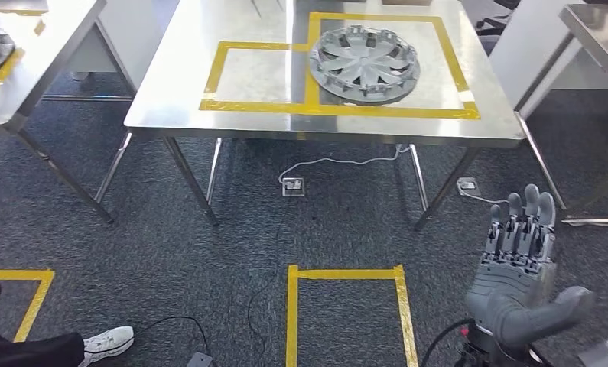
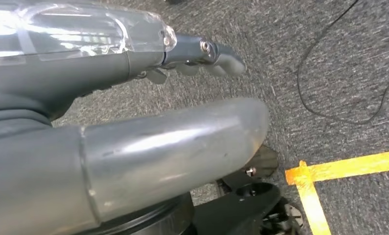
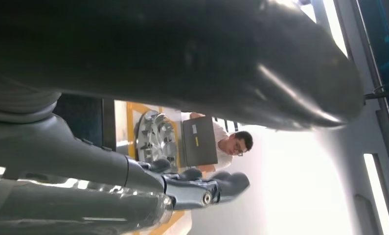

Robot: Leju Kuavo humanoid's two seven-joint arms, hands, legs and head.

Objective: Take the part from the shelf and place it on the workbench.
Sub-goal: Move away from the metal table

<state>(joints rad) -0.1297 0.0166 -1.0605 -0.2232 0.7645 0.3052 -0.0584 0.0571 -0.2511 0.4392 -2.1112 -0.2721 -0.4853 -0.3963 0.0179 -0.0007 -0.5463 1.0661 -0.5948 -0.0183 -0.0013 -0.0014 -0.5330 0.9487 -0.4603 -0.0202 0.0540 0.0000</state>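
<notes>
On the steel workbench [image 1: 232, 30] ahead, the part [image 1: 365, 63], a grey wheel cover, lies flat inside the right-hand bay of the yellow tape outline [image 1: 255, 105], which evidently marks the drop zone, so the placement appears complete. Low in the head view, the right hand [image 1: 519, 274] is raised upright over the carpet [image 1: 209, 252], well short of the bench, fingers extended and spread, thumb out to the side, holding and touching nothing. The left hand [image 2: 133, 112] hangs over the floor with fingers extended, likewise gripping nothing.
</notes>
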